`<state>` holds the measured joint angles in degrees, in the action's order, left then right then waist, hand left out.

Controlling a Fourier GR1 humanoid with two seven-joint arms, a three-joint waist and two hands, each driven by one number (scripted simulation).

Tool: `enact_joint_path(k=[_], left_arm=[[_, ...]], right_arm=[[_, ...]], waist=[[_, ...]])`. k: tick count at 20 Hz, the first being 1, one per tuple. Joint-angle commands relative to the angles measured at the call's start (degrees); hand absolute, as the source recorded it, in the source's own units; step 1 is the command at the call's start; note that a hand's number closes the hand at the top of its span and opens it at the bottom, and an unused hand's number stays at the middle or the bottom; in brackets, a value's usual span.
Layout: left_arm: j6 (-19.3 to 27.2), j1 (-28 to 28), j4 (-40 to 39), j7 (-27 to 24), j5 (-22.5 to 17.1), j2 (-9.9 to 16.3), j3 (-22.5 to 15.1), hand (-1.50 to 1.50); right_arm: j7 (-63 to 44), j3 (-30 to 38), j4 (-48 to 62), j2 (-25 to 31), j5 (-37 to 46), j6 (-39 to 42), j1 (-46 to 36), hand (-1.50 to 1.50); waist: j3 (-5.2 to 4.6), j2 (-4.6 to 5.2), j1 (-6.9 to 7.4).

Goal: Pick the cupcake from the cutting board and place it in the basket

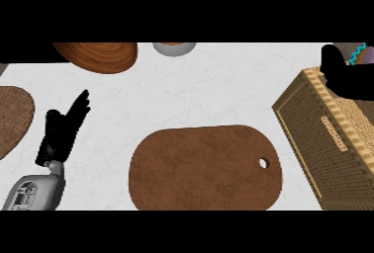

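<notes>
The brown cutting board [205, 168] lies at the lower middle with nothing on it; a small hole sits near its right edge. The woven basket [329, 143] stands at the right. My right hand [345, 74] is at the upper right, over the basket's far end, curled round the cupcake [359, 54]. Only the cupcake's teal wrapper edge and a bit of its top show past the hand. My left hand [62, 131] rests open at the left, fingers pointing up, away from the board.
A wooden bowl [99, 55] sits at the top left and a grey round object [174, 48] at the top edge. A brown round mat [11, 121] lies at the left edge. White counter separates board and basket.
</notes>
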<state>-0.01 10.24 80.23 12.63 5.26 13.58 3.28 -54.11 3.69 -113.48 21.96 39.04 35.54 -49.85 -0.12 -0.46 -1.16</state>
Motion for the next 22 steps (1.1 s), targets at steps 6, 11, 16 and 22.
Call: enact_joint_path(k=[6,11,16,22], left_arm=[[0.7,2.8,-2.8,-0.2,0.9,-0.6,0.5,0.00],[-2.0,1.3,-1.6,-0.8,-0.8,-0.1,1.2,0.00],[-1.4,3.3,-1.8,1.1,0.5,-1.0,0.5,0.00],[-0.7,3.9,-1.9,0.8,1.6,-1.5,0.7,0.00]], right_arm=[[8.8,14.8,10.0,15.9,-4.8,9.0,3.6,1.50],[20.0,18.0,9.5,16.9,-6.8,6.7,13.2,1.50],[28.6,20.5,14.7,19.5,-6.1,4.0,18.2,1.50],[33.4,17.6,15.9,14.1,-1.3,-4.5,26.3,1.50]], waist=[[0.11,0.53,0.56],[0.12,0.50,0.92],[0.13,0.52,0.95],[0.13,0.48,1.00]])
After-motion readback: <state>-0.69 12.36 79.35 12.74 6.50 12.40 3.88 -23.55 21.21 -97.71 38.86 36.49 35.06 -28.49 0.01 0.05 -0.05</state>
